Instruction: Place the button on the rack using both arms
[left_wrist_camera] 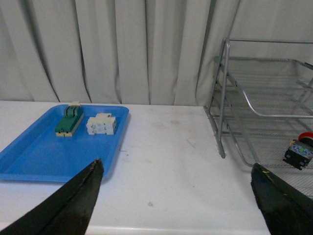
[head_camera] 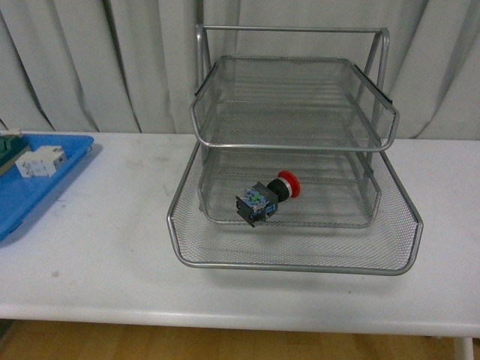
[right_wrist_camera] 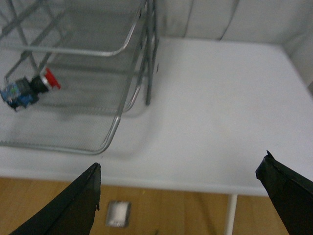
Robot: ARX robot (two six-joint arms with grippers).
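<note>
button, just one, lies in the one two-tier rack

i can read no text, number, brand or sign in any of my views. the button lying in the rack has a small blue and green patch on its dark body, but it is too small for me to tell whether it carries print. the white block and the green block on the blue tray show no marks i can make out.
</note>
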